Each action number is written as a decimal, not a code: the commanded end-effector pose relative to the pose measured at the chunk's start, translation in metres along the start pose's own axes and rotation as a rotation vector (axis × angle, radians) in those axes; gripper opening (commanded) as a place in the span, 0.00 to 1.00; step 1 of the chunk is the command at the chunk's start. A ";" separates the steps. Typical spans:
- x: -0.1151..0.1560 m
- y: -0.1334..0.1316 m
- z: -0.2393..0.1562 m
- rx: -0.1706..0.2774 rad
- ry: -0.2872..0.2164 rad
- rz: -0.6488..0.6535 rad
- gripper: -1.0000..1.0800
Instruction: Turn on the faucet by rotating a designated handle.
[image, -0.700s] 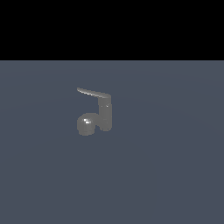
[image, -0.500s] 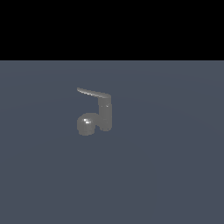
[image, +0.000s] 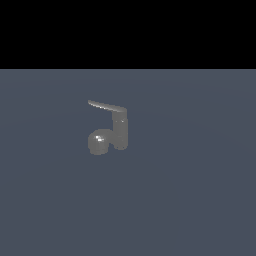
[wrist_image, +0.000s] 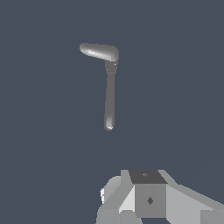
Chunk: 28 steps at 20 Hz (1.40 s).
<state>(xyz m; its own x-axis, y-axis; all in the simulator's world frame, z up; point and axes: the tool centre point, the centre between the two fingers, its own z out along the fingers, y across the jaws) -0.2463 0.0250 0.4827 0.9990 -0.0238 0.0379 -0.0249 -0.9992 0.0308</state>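
Exterior view: the faucet (image: 119, 132) stands alone on the flat blue-grey surface (image: 190, 200), a little left of centre in the exterior view and toward the far part of the surface. Upright cylindrical body, dull grey. A rounded spout (image: 98, 142) with a small bright highlight sits low on the exterior view's left of the body, touching it. The handle (image: 106, 106) is a thin, flat blade fixed at the top of the cylinder; it projects to the exterior view's left and tapers to its free end, lying roughly level with a slight upward tilt at the tip. No part of the arm appears in this view.

Wrist view: the camera looks down on the faucet (wrist_image: 110, 65). The handle (wrist_image: 109, 100) shows as a long narrow bar ending in a rounded tip; the spout (wrist_image: 99, 50) shows as a shorter, thicker bar set roughly at a right angle to it, both meeting at the body. The grey blocky housing of the gripper (wrist_image: 148, 199) fills the frame edge, well apart from the faucet and touching nothing. The fingers themselves are not clearly visible, so their opening cannot be told.
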 end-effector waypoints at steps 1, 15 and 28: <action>0.003 -0.007 0.006 0.000 -0.001 0.032 0.00; 0.038 -0.059 0.061 0.001 -0.012 0.309 0.00; 0.087 -0.101 0.116 0.004 -0.023 0.584 0.00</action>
<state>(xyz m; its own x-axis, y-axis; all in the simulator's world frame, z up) -0.1595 0.1157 0.3737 0.8388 -0.5438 0.0271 -0.5442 -0.8389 0.0095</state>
